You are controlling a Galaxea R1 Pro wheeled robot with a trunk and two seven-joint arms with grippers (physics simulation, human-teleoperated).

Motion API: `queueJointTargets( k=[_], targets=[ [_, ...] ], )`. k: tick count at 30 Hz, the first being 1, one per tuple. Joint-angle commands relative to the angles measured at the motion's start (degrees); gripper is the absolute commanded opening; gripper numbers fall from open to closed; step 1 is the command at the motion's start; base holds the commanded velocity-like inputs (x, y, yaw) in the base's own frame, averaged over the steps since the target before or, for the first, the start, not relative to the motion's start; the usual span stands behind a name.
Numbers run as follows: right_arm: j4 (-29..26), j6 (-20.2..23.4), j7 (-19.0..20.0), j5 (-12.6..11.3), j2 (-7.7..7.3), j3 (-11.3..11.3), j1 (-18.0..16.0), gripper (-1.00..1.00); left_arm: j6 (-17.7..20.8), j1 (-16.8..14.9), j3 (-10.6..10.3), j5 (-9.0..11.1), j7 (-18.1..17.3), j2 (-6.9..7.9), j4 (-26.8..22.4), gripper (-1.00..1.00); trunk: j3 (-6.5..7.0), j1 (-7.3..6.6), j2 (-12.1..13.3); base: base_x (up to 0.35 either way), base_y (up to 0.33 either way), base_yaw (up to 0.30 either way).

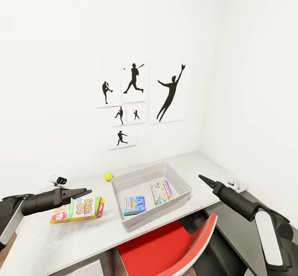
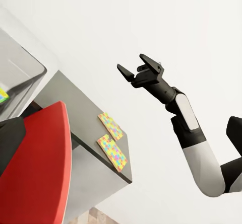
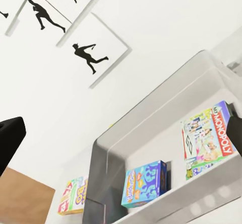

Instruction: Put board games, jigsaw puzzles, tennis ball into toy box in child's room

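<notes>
Your left gripper (image 1: 82,193), at the head view's lower left, overlaps the yellow-green-red board game (image 1: 78,210); whether it grips is hard to tell. Your right gripper (image 2: 140,67) hangs open. Toy box (image 1: 182,195) at centre holds two games; tennis ball (image 1: 108,176) lies behind it.

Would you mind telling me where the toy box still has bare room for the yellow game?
The toy box has bare floor along its back wall, behind the blue board game and the Monopoly box, plus a narrower strip between those two. Its front half is crowded. On the table, the top is bare in front of the yellow board game.
</notes>
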Motion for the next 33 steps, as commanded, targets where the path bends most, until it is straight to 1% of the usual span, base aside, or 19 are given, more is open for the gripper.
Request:
queueJointTargets(
  k=[1, 11, 18, 26, 33],
  targets=[
    [0.0, 0.3, 0.2, 0.0, 0.0, -0.1, 0.0, 1.0, 0.6, 0.0, 0.0, 0.1, -0.2, 0.02, 0.0, 1.0, -0.03, 0.02, 0.0, 0.0, 0.0, 0.001],
    [0.0, 0.3, 0.2, 0.0, 0.05, -0.1, 0.0, 1.0, 0.6, 0.0, 0.0, 0.1, -0.2, 0.03, 0.0, 1.0, -0.03, 0.02, 0.0, -0.014, 0.0, 0.0],
    [0.0, 0.3, 0.2, 0.0, 0.06, -0.1, 0.0, 1.0, 0.6, 0.0, 0.0, 0.1, -0.2, 0.06, 0.0, 1.0, -0.03, 0.02, 0.0, -0.132, 0.015, 0.032],
    [0.0, 0.3, 0.2, 0.0, 0.06, -0.1, 0.0, 1.0, 0.6, 0.0, 0.0, 0.1, -0.2, 0.06, 0.0, 1.0, -0.03, 0.02, 0.0, -0.206, 0.107, 0.241],
    [0.0, 0.3, 0.2, 0.0, 0.06, -0.1, 0.0, 1.0, 0.6, 0.0, 0.0, 0.0, -0.2, 0.06, 0.0, 1.0, -0.03, 0.02, 0.0, -0.217, 0.183, 0.284]
  ],
)
